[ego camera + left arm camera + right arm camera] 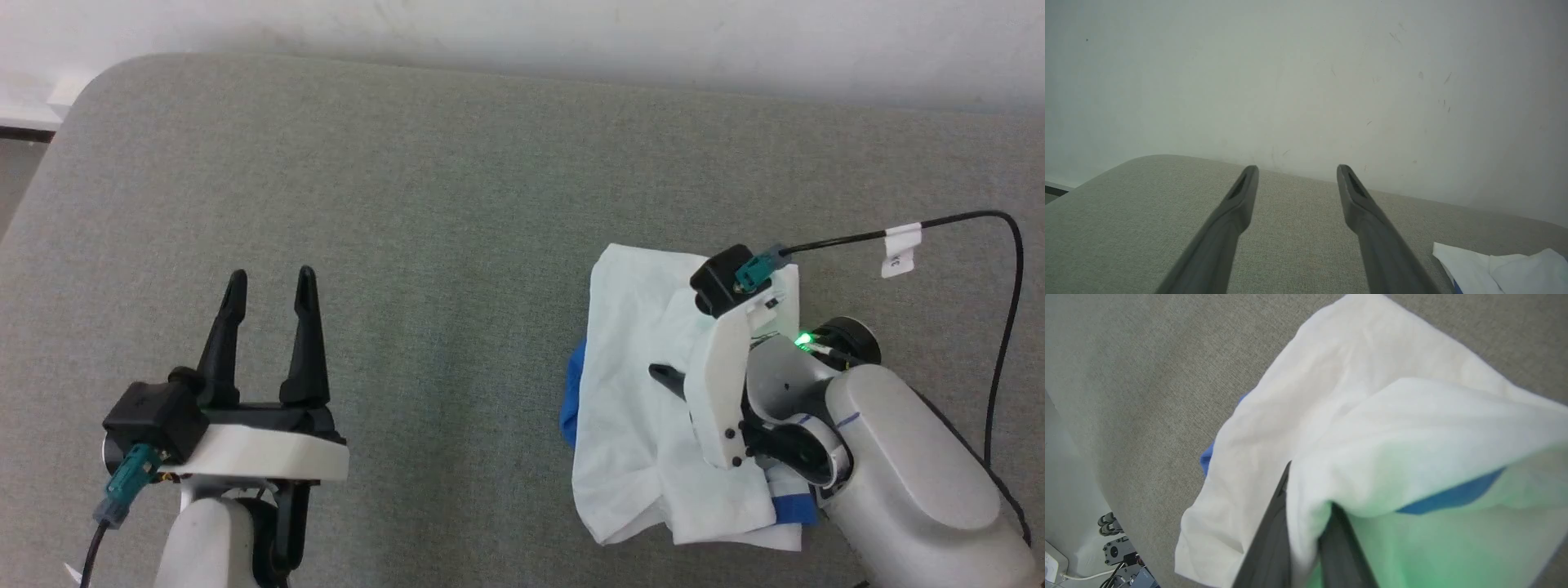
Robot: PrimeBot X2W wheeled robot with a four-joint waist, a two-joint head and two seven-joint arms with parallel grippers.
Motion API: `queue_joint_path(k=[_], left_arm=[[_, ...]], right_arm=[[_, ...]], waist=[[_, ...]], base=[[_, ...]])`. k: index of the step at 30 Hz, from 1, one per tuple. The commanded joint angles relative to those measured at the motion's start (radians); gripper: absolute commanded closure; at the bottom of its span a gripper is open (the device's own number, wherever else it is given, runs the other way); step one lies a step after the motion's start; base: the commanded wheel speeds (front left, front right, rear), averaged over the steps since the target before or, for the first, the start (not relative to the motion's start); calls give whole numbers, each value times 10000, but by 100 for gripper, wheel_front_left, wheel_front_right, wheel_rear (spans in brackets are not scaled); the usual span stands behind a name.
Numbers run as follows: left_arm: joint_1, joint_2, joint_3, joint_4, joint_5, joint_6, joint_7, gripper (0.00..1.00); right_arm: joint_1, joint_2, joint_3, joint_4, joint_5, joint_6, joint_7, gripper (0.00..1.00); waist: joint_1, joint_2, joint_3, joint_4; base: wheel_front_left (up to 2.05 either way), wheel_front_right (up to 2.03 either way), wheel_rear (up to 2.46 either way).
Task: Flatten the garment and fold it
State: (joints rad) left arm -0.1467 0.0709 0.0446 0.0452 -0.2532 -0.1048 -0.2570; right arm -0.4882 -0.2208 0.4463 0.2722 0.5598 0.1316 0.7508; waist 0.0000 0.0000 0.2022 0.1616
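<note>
Pinching a white fold of the garment (633,384), the right fingers (1271,539) are clamped together on it; the left fingers (304,343) stand wide apart over bare grey counter (424,188), garment well to their right.

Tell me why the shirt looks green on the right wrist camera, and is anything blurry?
Right wrist view: a green glow tints the garment near the right gripper, and that close cloth is out of focus. Head view: a green light shines on that wrist, likely the source. Left wrist view: mostly sharp.
</note>
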Motion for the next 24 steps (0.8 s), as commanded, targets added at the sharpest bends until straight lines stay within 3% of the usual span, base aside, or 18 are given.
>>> queue_joint_path(k=[1,3,4,5,11,17,24], left_arm=[[-168,-28,-8,29,50,-62,-47,0],[-207,-52,-37,57,49,-81,-47,0],[-222,-62,-38,66,50,-89,-47,0],[-227,-69,-30,75,53,-96,-47,0],[-174,-99,58,118,106,-132,-47,0],[-156,-130,36,162,98,-163,-47,0],[-28,-132,156,-33,319,-172,-47,0]], right_arm=[[-184,-11,168,156,-129,-9,-144,100],[-295,-65,501,381,-212,-9,-392,99],[-346,-26,632,428,-142,-9,-526,61],[-420,17,808,403,-54,-9,-677,0],[-920,194,1818,59,509,-9,-1326,0],[-1241,294,1952,107,614,-9,-1939,0],[-820,-230,108,-199,-621,-9,-2253,0]], waist=[[0,0,85,127],[0,0,107,201],[0,0,110,223],[0,0,106,233],[0,0,47,193],[0,0,-40,106],[0,0,-343,-134]], base=[[0,0,0],[0,0,0],[0,0,0],[0,0,0],[0,0,0],[0,0,0],[0,0,0]])
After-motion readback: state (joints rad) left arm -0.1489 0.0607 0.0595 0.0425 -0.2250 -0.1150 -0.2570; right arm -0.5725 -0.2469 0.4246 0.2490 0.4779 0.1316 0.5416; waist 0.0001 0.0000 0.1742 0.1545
